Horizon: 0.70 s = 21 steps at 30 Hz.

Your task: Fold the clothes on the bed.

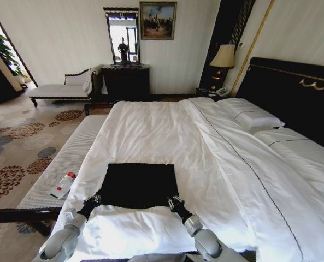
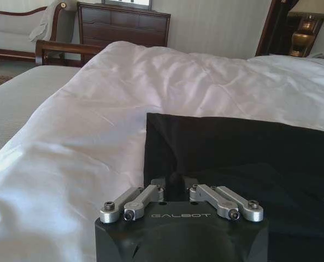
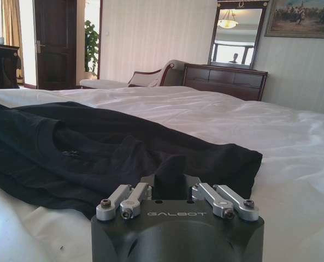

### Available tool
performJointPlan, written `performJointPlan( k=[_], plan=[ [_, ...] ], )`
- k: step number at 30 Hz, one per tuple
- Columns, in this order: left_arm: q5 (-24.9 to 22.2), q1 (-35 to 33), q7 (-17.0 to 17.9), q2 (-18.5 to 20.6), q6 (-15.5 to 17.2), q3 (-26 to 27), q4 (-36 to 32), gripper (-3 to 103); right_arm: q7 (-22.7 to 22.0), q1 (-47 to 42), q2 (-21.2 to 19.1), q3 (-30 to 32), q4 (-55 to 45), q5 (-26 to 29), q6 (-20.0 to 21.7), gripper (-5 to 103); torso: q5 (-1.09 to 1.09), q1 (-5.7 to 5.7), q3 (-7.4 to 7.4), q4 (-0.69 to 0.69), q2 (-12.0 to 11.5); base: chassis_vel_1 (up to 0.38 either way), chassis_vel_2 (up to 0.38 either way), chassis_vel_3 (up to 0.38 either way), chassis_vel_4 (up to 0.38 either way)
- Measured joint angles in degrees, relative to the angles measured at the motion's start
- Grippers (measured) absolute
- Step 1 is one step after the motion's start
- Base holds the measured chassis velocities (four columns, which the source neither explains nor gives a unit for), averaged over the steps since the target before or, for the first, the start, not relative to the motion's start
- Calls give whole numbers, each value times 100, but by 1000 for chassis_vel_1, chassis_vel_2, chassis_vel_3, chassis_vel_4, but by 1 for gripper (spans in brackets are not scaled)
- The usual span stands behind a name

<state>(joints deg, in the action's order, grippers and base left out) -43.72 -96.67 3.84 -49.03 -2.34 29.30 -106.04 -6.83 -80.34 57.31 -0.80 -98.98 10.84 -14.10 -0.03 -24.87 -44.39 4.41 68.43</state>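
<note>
I have both grippers at the near edge of the bed (image 1: 167,125) — the left gripper (image 1: 90,203) opening at the T-shirt's (image 1: 139,184) near left corner, the right gripper (image 1: 177,205) opening at its near right corner. The fingertips are dark against the black cloth, slightly apart. The shirt lies partly folded toward the bed's near left corner; its lettering is only faintly visible. Beyond, white bedding runs to the pillows (image 1: 250,115).

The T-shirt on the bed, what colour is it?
Black T-shirt, clearest in the head view.
</note>
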Motion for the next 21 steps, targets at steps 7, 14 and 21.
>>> performJointPlan(
  k=[7, 14, 21],
  plan=[
    [-88, -588, -37, -61, -69, 541, -391, 51, 100, -730, -61, 723, -430, -144, -161, 54, 0, 0, 0, 0, 0, 0, 0, 0, 0],
    [-440, -540, -56, 8, -98, 922, -362, 73, 181, -1111, -79, 1157, -669, -74, -224, 82, -1, 1, 0, 0, 1, 0, 0, 0, 0],
    [-1172, 732, 234, 50, 495, 590, 85, 98, 14, -698, -29, 1153, -781, 610, 83, 100, -1, 0, -1, -1, 0, 0, 0, 0, 0]
  ],
)
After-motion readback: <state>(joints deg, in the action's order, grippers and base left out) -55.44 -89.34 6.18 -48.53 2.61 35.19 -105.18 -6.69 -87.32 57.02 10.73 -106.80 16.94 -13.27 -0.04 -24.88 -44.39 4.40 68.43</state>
